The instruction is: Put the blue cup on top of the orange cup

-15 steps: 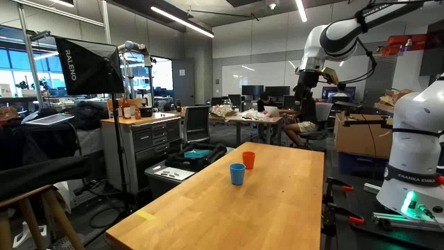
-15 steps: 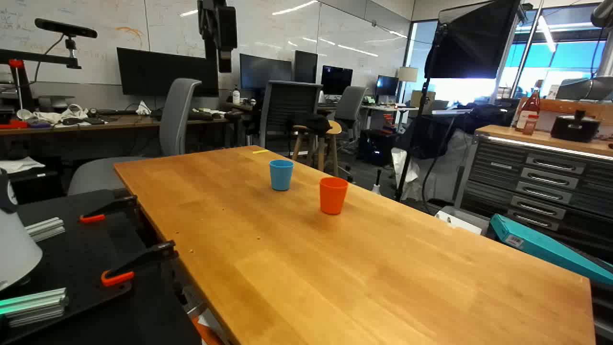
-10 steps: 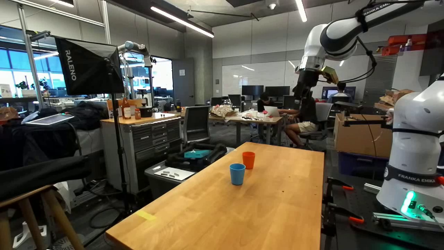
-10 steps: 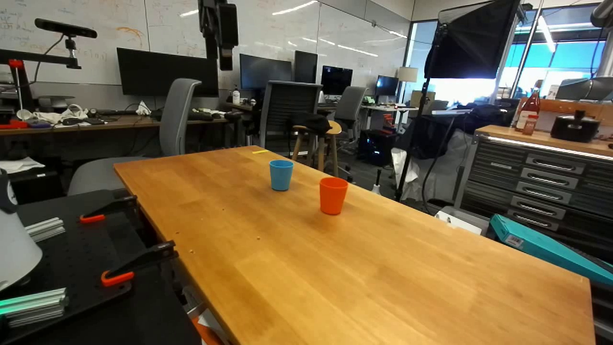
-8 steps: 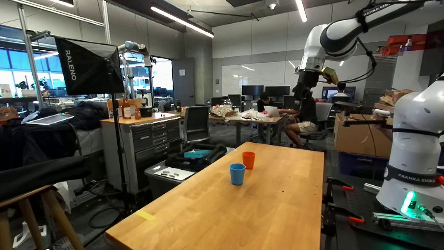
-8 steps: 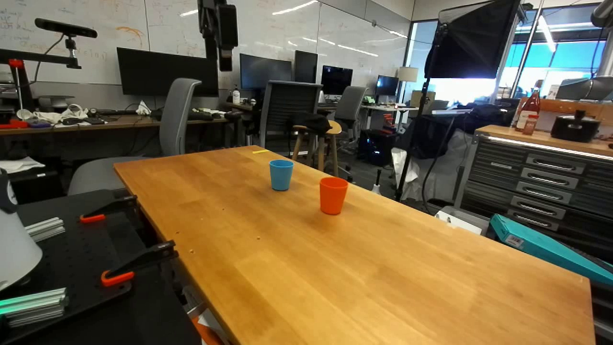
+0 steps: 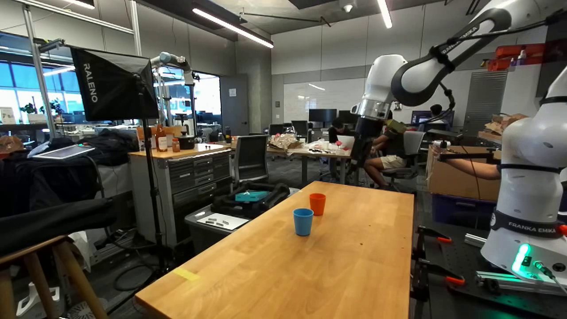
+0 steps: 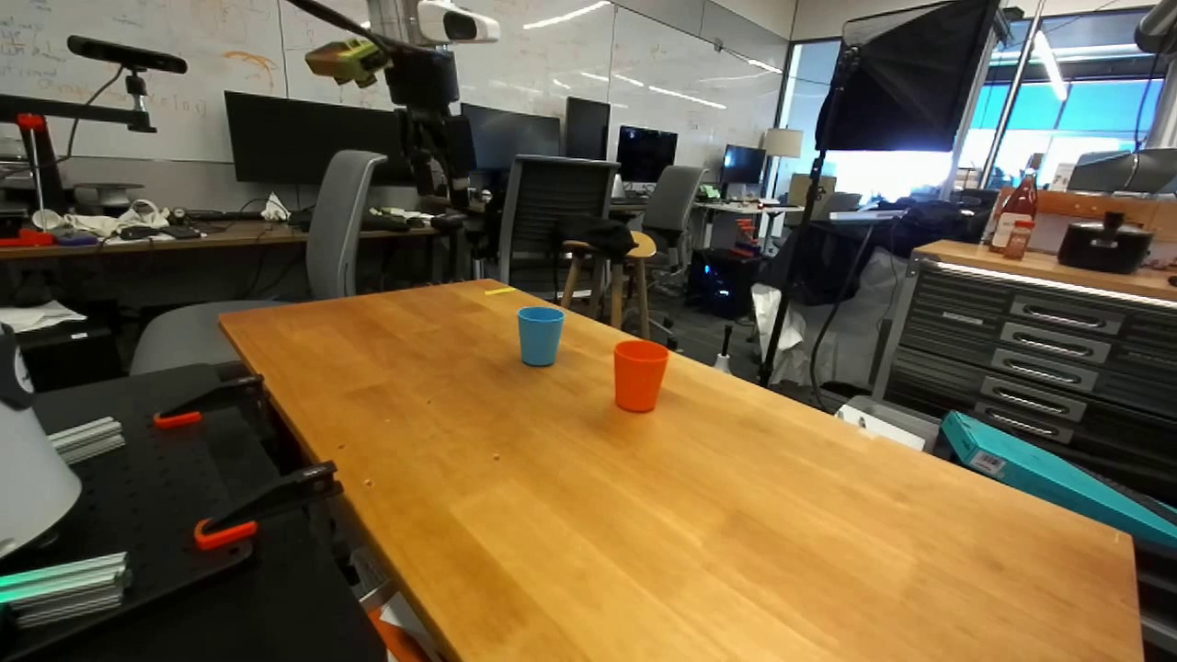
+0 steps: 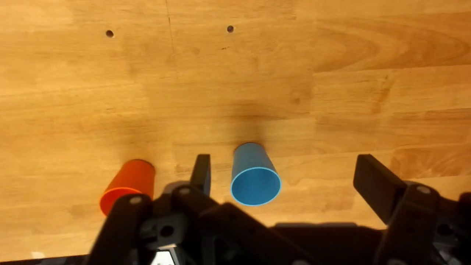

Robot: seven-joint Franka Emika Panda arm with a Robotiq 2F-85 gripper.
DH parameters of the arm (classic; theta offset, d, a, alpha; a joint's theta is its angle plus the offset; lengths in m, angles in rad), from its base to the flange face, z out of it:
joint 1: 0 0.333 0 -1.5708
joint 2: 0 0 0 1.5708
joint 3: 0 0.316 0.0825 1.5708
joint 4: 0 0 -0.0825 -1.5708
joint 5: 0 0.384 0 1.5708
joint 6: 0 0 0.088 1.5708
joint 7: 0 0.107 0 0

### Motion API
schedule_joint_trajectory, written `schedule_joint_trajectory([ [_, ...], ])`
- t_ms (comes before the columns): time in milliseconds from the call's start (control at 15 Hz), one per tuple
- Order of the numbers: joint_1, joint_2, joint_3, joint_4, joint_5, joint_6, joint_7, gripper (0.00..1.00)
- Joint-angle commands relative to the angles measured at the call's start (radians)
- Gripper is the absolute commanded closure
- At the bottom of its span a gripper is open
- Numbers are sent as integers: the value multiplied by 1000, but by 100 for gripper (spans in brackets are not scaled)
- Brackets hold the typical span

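So the gripper (image 9: 287, 180) hangs in the air over the wooden table (image 9: 239, 81), its two jaws spread wide w/ a broad gap btwn them. In the wrist view the blue cup (image 9: 253, 158) shows inside that gap, closer to the jaw on the L of the view than to the one on the R. It's upright, mouth up, resting on the wood. And there, farther L, the orange cup (image 9: 132, 178)! Also upright, partly hidden behind the gripper. The two cups stand near each other but apart, a strip of wood btwn them. Two small dark holes (image 9: 109, 33) sit nr the top of that view.

In both exterior views it's plain: blue & orange each on the table, nr the long edge away from the robot's base (image 7: 538, 241), w/ the gripper up high, well apart from both. In an exterior view the white arm (image 7: 414, 79) bends over from the R, gripper slanted a bit off vertical, green light (image 7: 521, 258) glowing low on the base.

Quick look round: yellow tape (image 7: 188, 274) nr one corner of the table, black clamps (image 8: 280, 496) w/ orange grips along the robot's side. In the bkgd, a big black softbox (image 7: 116, 84) on a stand (image 7: 153, 190), a tool cabinet (image 7: 195, 175) w/ a bottle (image 7: 161, 139) on top, a seated person (image 7: 392, 161), and a bare forearm (image 7: 474, 168) beside the robot, rest of its owner hidden.
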Motion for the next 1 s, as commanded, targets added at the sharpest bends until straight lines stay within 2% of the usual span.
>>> schedule_joint_trajectory([
  [0,-41,258,72,146,-135,89,134,0],
  [200,-48,440,75,290,-275,84,262,0],
  [467,17,655,8,509,-379,52,367,0],
  [733,96,847,-69,681,-377,54,390,0],
  [933,149,949,-107,767,-348,46,384,0],
])
